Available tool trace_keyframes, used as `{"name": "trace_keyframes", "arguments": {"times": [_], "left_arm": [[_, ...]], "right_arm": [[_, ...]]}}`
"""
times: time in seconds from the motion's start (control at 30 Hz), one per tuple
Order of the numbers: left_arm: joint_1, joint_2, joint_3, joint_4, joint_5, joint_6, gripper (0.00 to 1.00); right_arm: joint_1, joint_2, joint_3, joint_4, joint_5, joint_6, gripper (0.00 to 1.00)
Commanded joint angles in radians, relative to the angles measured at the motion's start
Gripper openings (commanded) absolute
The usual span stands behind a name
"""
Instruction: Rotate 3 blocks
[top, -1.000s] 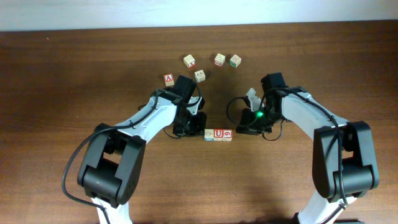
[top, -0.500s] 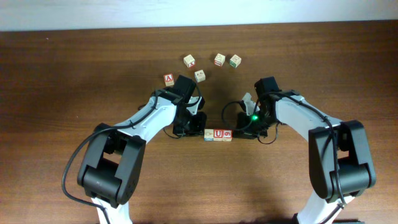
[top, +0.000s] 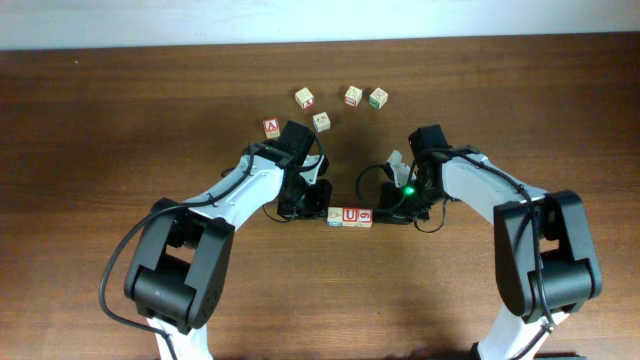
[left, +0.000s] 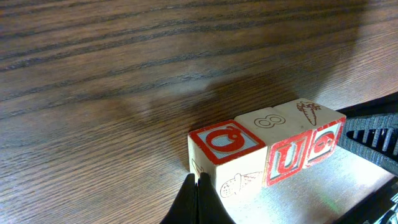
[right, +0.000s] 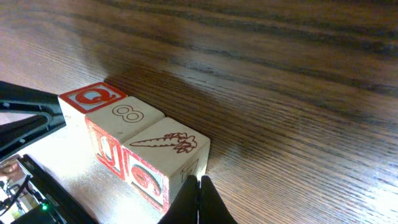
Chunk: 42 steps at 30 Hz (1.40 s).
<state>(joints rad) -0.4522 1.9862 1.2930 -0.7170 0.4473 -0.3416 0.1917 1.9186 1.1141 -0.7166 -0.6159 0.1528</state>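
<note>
Three pale wooden blocks lie touching in a short row: a blue-trimmed one (top: 336, 216), one with a red U (top: 351, 215) and one with a red 6-like mark (top: 366, 215). My left gripper (top: 323, 212) is shut, its tip against the row's left end. In the left wrist view the left gripper (left: 199, 186) touches the lower corner of the nearest block (left: 227, 146). My right gripper (top: 381, 214) is shut at the row's right end. In the right wrist view the right gripper (right: 200, 186) presses against the carrot-marked end block (right: 168, 149). Neither gripper holds anything.
Further back on the brown wooden table lie a red A cube (top: 271, 127) and several other loose cubes (top: 305, 97) (top: 321, 121) (top: 353, 95), one green-marked (top: 377, 97). Both arms flank the row closely.
My right gripper has slid left from a short gap away until it meets the right end of the row. The left gripper and the three blocks have stayed put.
</note>
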Motion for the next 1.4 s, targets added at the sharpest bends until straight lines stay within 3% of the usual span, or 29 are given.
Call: {"name": "trace_keyframes", "arguments": {"times": [0.0, 0.73, 1.37], "left_arm": [[-0.006, 0.011, -0.004, 0.003, 0.027, -0.009, 0.0], [-0.006, 0.011, -0.004, 0.003, 0.027, -0.009, 0.0], [-0.012, 0.011, -0.004, 0.006, 0.027, -0.009, 0.0]], "right_arm": [[0.011, -0.042, -0.002, 0.006, -0.066, -0.018, 0.04], [0.095, -0.074, 0.112, -0.063, -0.053, -0.013, 0.04], [0.209, -0.07, 0.128, -0.023, 0.0, 0.092, 0.04]]}}
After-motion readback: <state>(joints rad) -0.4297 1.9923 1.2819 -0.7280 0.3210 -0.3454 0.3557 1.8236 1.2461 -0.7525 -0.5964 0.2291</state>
